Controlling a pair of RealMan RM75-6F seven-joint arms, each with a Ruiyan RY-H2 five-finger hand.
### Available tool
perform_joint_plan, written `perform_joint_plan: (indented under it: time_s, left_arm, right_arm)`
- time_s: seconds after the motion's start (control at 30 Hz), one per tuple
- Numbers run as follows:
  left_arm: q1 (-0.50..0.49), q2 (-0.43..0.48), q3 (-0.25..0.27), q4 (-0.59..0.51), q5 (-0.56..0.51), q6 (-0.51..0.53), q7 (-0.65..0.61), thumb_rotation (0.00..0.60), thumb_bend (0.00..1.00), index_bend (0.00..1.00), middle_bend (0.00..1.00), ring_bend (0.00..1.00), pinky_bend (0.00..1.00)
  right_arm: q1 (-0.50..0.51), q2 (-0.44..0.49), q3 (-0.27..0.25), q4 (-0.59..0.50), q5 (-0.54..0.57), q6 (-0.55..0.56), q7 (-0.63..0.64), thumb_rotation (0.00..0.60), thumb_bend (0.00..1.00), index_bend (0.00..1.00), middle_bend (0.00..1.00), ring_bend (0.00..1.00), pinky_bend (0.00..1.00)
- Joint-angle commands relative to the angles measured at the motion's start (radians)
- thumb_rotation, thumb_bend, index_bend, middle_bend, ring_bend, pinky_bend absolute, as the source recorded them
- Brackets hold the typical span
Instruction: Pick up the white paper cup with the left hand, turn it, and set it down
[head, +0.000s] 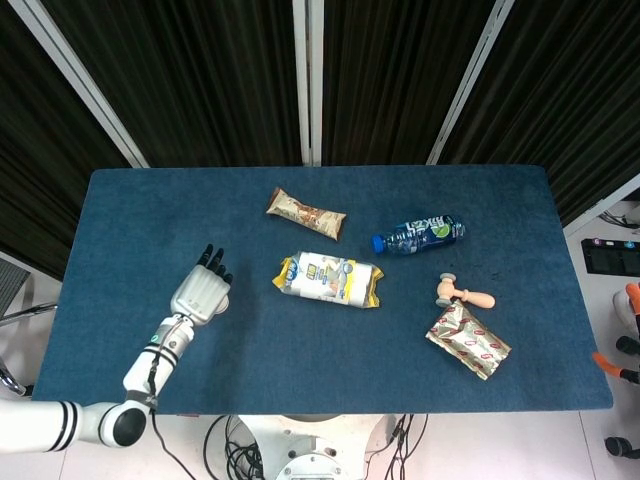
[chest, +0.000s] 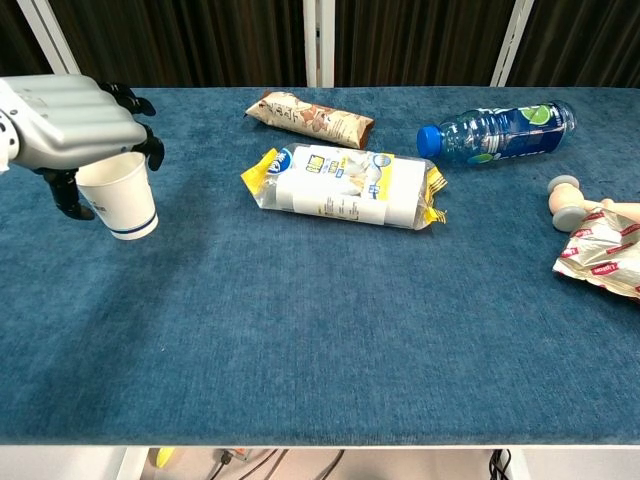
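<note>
The white paper cup (chest: 124, 199), with a blue band near its base, stands upright on the blue table (chest: 320, 330) at the left. My left hand (chest: 70, 125) lies over its top. The thumb (chest: 68, 195) presses its left side and the dark fingertips (chest: 150, 150) curl down around the rim on the right. In the head view the left hand (head: 203, 292) covers most of the cup. My right hand shows only at the right edge of the head view.
A brown snack bar (chest: 310, 118) lies at the back. A yellow-and-white packet (chest: 345, 187) sits just right of the cup. Further right are a blue bottle (chest: 497, 130) on its side, a wooden mallet (chest: 575, 197) and a foil pouch (chest: 605, 255).
</note>
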Motion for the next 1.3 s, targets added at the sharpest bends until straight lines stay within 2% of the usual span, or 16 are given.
perform_joint_plan:
  time_s: [0.03, 0.23, 0.3, 0.43, 0.5, 0.6, 0.8, 0.97, 1.07, 1.3]
  left_arm:
    - [0.005, -0.011, 0.007, 0.02, 0.03, 0.023, -0.019, 0.6, 0.2, 0.35, 0.32, 0.0, 0.0]
    - [0.032, -0.005, 0.006, 0.038, 0.138, 0.046, -0.142, 0.6, 0.23, 0.43, 0.4, 0.03, 0.01]
    - [0.057, 0.004, -0.007, 0.038, 0.2, 0.042, -0.277, 0.6, 0.23, 0.44, 0.41, 0.04, 0.01]
    - [0.133, 0.01, -0.053, 0.086, 0.348, 0.037, -0.715, 0.6, 0.23, 0.44, 0.41, 0.06, 0.01]
    - [0.175, -0.014, -0.061, 0.165, 0.44, 0.066, -0.946, 0.6, 0.23, 0.44, 0.41, 0.06, 0.01]
    - [0.221, -0.055, -0.062, 0.273, 0.512, 0.071, -1.273, 0.6, 0.23, 0.43, 0.4, 0.07, 0.02]
    - [0.267, -0.16, -0.059, 0.502, 0.585, 0.051, -1.757, 0.6, 0.22, 0.43, 0.4, 0.07, 0.02]
    - [0.282, -0.249, -0.032, 0.697, 0.647, 0.05, -1.927, 0.6, 0.22, 0.43, 0.4, 0.07, 0.01]
    - [0.289, -0.283, -0.025, 0.767, 0.663, 0.045, -1.998, 0.6, 0.21, 0.43, 0.4, 0.07, 0.01]
    - [0.296, -0.34, -0.011, 0.896, 0.694, 0.037, -2.056, 0.6, 0.21, 0.41, 0.39, 0.06, 0.01]
  right_arm:
    - [0.001, 0.0, 0.0, 0.001, 0.001, -0.003, 0.0, 0.6, 0.01, 0.0, 0.0, 0.0, 0.0]
    - [0.004, 0.001, 0.002, -0.001, 0.004, -0.01, -0.002, 0.6, 0.01, 0.0, 0.0, 0.0, 0.0]
    - [0.005, 0.002, 0.002, -0.003, 0.004, -0.012, -0.002, 0.6, 0.01, 0.0, 0.0, 0.0, 0.0]
    - [0.006, 0.004, 0.002, -0.005, 0.005, -0.015, -0.002, 0.6, 0.01, 0.0, 0.0, 0.0, 0.0]
    - [0.006, 0.005, 0.002, -0.007, 0.005, -0.015, -0.003, 0.6, 0.01, 0.0, 0.0, 0.0, 0.0]
    - [0.007, 0.007, 0.002, -0.011, 0.006, -0.019, -0.001, 0.6, 0.01, 0.0, 0.0, 0.0, 0.0]
    - [0.012, 0.008, -0.003, -0.019, 0.0, -0.027, -0.01, 0.6, 0.01, 0.0, 0.0, 0.0, 0.0]
    - [0.013, 0.012, -0.004, -0.028, -0.003, -0.028, -0.006, 0.6, 0.01, 0.0, 0.0, 0.0, 0.0]
    - [0.012, 0.012, -0.004, -0.026, 0.0, -0.029, -0.004, 0.6, 0.01, 0.0, 0.0, 0.0, 0.0]
    - [0.012, 0.009, -0.005, -0.016, 0.001, -0.032, 0.005, 0.6, 0.01, 0.0, 0.0, 0.0, 0.0]
